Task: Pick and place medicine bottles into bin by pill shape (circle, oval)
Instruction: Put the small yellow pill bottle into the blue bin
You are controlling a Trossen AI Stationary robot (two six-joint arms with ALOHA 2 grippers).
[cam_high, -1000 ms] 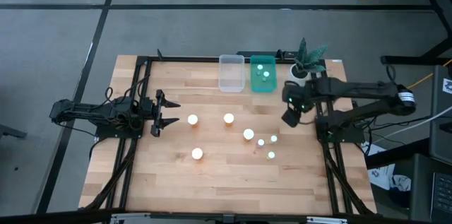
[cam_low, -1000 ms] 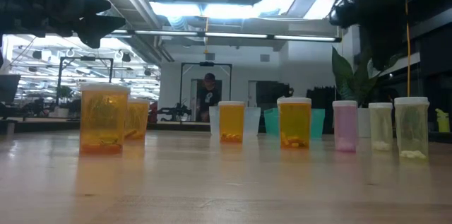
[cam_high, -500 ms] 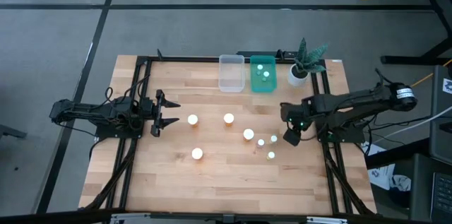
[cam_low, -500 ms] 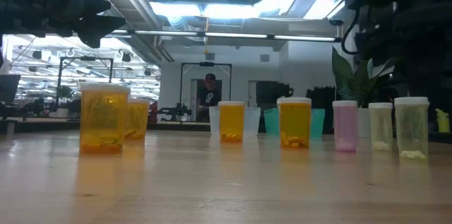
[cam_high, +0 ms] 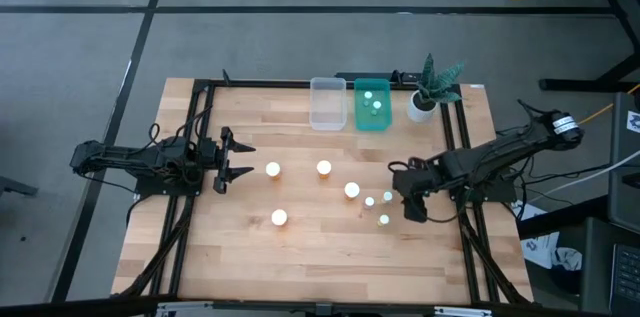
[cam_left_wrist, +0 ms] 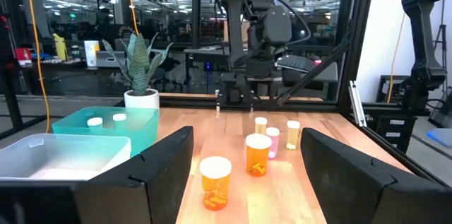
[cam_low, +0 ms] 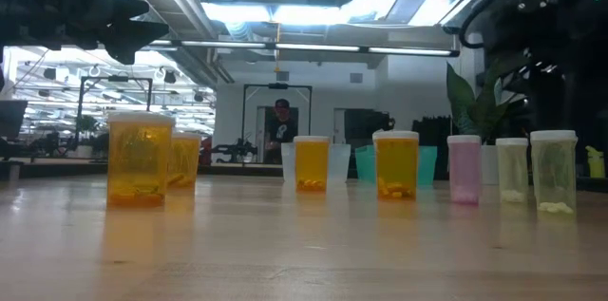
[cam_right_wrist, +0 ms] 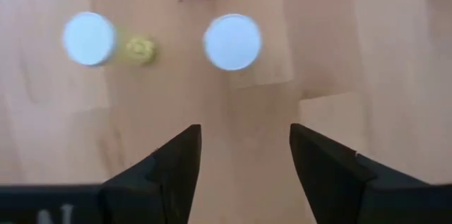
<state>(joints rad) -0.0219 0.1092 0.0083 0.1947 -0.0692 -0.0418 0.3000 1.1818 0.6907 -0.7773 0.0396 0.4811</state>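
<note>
Four orange bottles with white caps stand on the wooden table [cam_high: 230, 247], one of them [cam_high: 324, 168] near the middle. Three smaller bottles [cam_high: 384, 220] stand to their right; in the low view one is pink [cam_low: 464, 168]. Two more small bottles [cam_high: 372, 102] sit inside the teal bin [cam_high: 373, 122], next to the clear bin [cam_high: 327, 104]. My right gripper [cam_high: 412, 205] is open and points down just right of the small bottles; two white caps [cam_right_wrist: 232, 42] show beyond its fingers [cam_right_wrist: 244, 146]. My left gripper [cam_high: 235, 160] is open and waits at the table's left, its fingers [cam_left_wrist: 247, 174] level.
A white pot with a green plant [cam_high: 425, 97] stands at the far right corner, beside the teal bin. Black frame rails [cam_high: 200, 137] run along the table's left and right sides. Bare wood lies along the near edge.
My right gripper has gone from beside the plant and the teal bin toward the table's near edge, and now hangs by the small bottles. Nothing on the table has moved.
</note>
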